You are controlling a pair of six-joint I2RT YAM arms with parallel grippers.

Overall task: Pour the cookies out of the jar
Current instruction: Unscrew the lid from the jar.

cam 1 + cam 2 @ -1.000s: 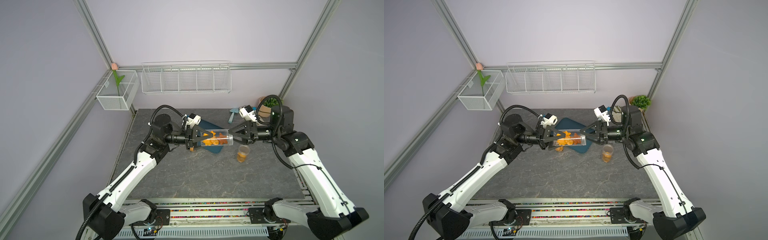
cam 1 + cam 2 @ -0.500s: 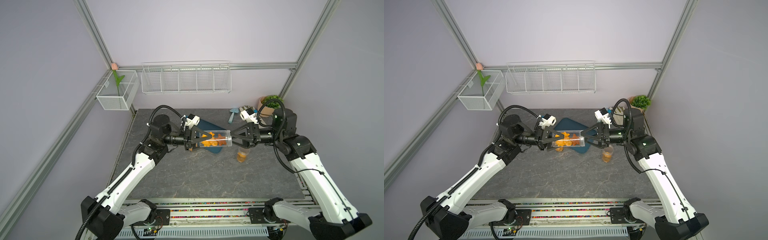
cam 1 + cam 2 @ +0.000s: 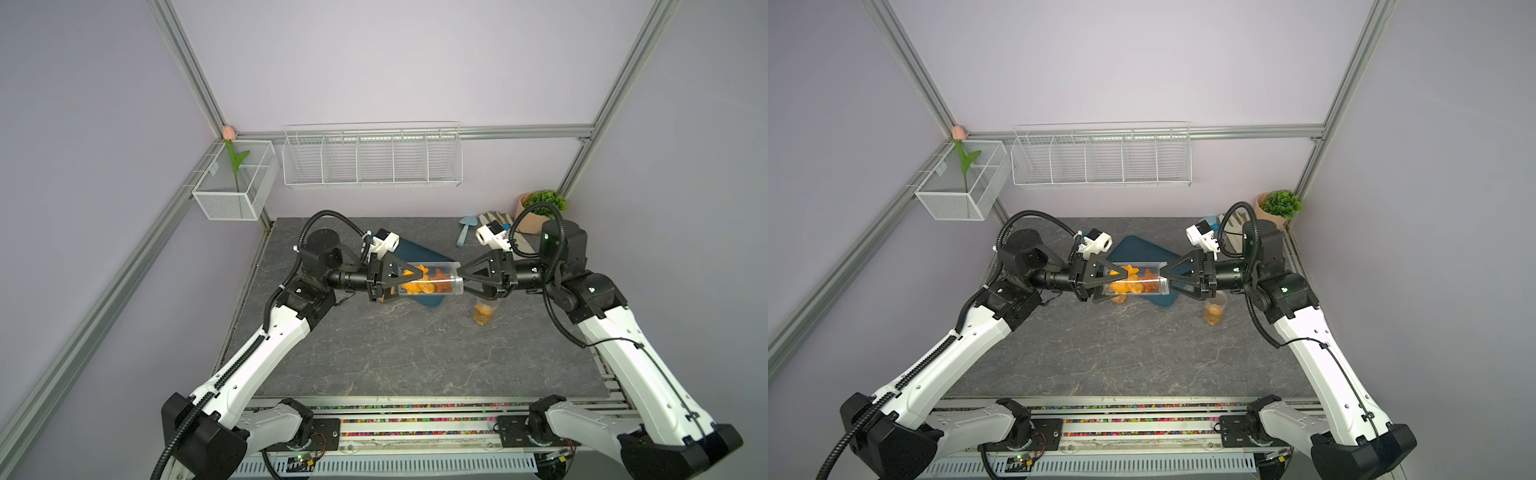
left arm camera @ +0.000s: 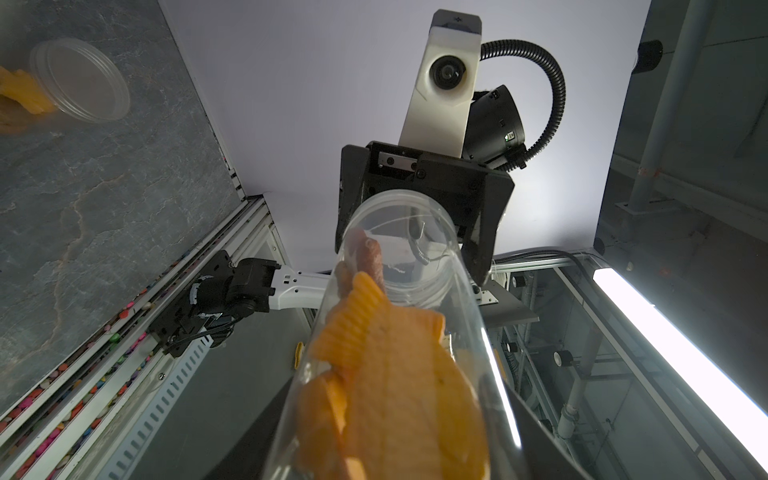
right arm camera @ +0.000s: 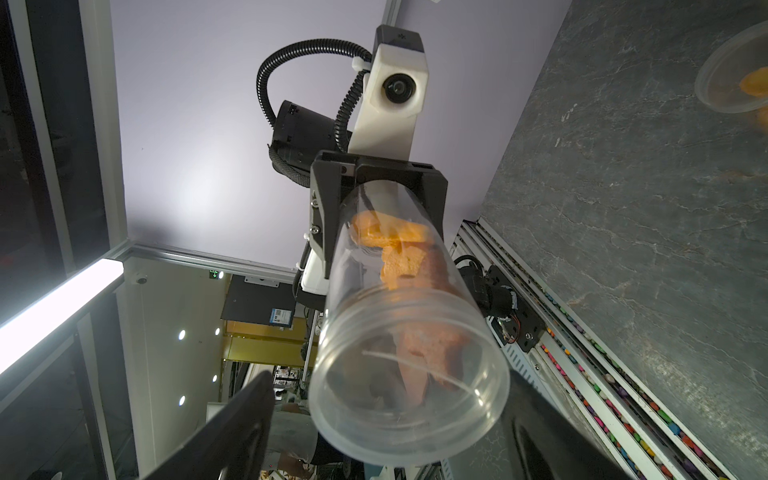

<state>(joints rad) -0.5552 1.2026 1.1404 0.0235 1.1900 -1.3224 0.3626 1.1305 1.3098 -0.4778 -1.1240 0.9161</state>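
A clear jar [image 3: 432, 280] [image 3: 1138, 280] hangs level above the table with the orange cookies [image 3: 419, 284] [image 4: 390, 374] inside it. My left gripper [image 3: 405, 282] [image 3: 1117, 282] [image 4: 395, 449] is shut on the jar's base half. My right gripper [image 3: 461, 282] [image 3: 1165, 280] [image 5: 390, 378] is open at the other end. In the right wrist view its fingers [image 5: 249, 415] straddle the jar's ridged end [image 5: 407, 353], with a gap on one side. A clear cap seems to cover that end. More cookies [image 5: 403, 257] show through the wall.
A dark blue tray [image 3: 415, 253] lies under the jar. A small clear cup [image 3: 484, 311] [image 4: 79, 79] with orange pieces stands below my right gripper. A blue trowel [image 3: 465, 230], gloves [image 3: 494, 218] and a potted plant [image 3: 536, 212] sit at the back right. Wire baskets [image 3: 370, 158] hang on the wall.
The right gripper has shifted slightly at the jar's end and now hides the top of the cup. The left gripper holds the jar as before.
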